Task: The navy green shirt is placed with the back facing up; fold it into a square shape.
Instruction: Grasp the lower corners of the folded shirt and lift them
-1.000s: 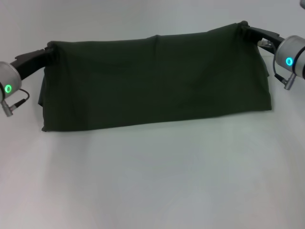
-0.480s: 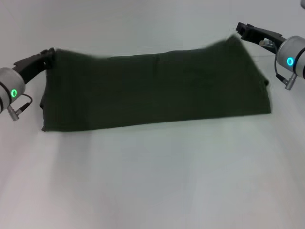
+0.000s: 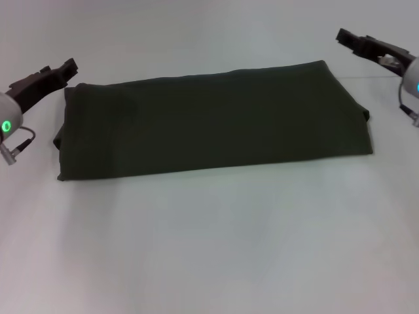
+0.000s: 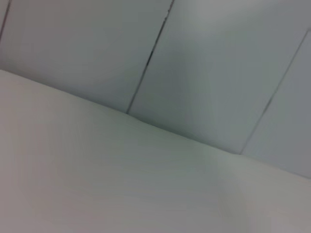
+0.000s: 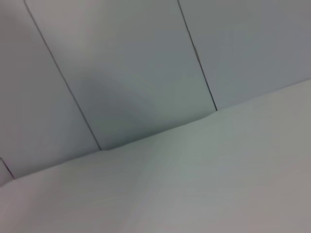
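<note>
**Long green band lies between two empty grippers**

The navy green shirt (image 3: 213, 121) rests flat on the white table (image 3: 216, 248), a wide low rectangle whose long axis runs from arm to arm. The left gripper (image 3: 65, 67) hovers just off its far left corner, the right gripper (image 3: 344, 36) near its far right corner; each holds nothing, fingers slightly apart. The cloth looks soft, matte and doubled. I judge an end-to-end fold remains to square it.
</note>
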You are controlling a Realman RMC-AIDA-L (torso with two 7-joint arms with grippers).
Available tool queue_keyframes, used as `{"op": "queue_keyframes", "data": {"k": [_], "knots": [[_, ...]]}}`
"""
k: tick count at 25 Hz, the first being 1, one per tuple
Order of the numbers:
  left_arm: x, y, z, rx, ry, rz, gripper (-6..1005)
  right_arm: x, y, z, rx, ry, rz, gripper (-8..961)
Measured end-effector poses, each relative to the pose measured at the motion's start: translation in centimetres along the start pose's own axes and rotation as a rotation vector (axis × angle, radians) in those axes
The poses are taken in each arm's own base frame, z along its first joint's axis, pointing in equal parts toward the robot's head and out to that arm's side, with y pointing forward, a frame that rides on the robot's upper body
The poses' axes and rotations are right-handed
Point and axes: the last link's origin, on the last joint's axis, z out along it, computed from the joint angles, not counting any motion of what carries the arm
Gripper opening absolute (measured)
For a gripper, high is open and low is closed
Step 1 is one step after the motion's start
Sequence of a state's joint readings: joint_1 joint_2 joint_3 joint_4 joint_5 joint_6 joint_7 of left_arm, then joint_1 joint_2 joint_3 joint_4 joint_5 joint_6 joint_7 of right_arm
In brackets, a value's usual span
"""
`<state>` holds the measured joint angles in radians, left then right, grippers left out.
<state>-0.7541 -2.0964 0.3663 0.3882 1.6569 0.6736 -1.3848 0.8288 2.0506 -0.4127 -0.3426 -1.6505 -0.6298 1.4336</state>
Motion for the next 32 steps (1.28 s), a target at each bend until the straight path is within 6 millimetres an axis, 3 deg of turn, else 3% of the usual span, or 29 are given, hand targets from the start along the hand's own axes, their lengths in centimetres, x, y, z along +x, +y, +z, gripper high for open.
{"op": "queue_keyframes", "data": {"k": [8,12,19,32], "knots": [[1.1,-0.1,-2.6,-0.197,-0.11,-0.012,614,-0.7,-2.2,-3.3,-0.153,0.005,0.09,739],[2.0,-0.6,-3.0,-0.184,-0.209,-0.024,712,-0.3,-3.0,-4.8,-0.201,0.043,0.061,775],[3.9,-1.1,-3.2,-0.132,-0.418,-0.025,712,0.8,-4.3,-6.9,-0.221,0.09,0.029,775],[2.8,-0.4,-4.3,-0.158,-0.631,-0.012,711,0.3,-6.2,-7.9,-0.173,0.289,-0.087,775]]}}
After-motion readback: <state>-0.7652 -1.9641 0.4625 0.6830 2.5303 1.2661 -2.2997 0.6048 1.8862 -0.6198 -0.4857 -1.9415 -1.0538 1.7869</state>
